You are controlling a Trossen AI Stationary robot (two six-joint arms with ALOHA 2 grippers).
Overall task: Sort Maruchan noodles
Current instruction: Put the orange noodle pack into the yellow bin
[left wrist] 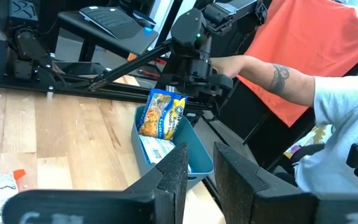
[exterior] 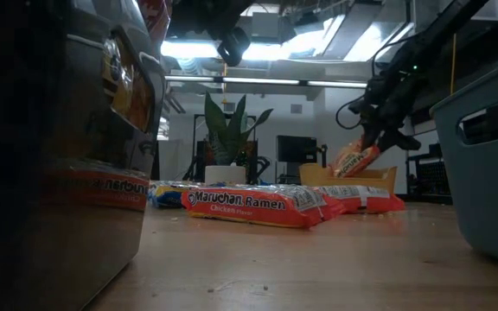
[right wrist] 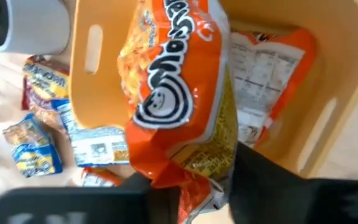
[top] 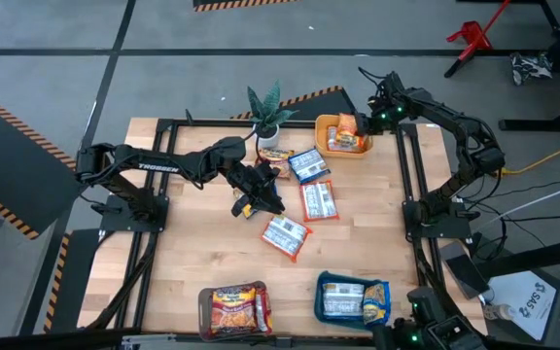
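Wooden tabletop (top: 192, 243) under bright workshop lights, trays at its edges. Right gripper (right wrist: 219, 180) over the yellow tray (right wrist: 104, 93), clamped on an orange Maruchan packet (right wrist: 173, 93) hanging above another orange packet (right wrist: 272, 81) inside. Could catch the rim or land propped and slide out if let go off-centre. Left gripper (top: 259, 202) mid-table near loose packets (top: 287, 236), fingers close together, nothing held. Blue tray (top: 331, 284) and brown tray (top: 205, 313) on the near edge.

Both arms are dark, built from tube-like links with black cables. The left arm (top: 154, 167), near the potted plant (top: 265, 112), carries white "TROSSEN" lettering. The right arm (top: 436, 112) shows small green lights.
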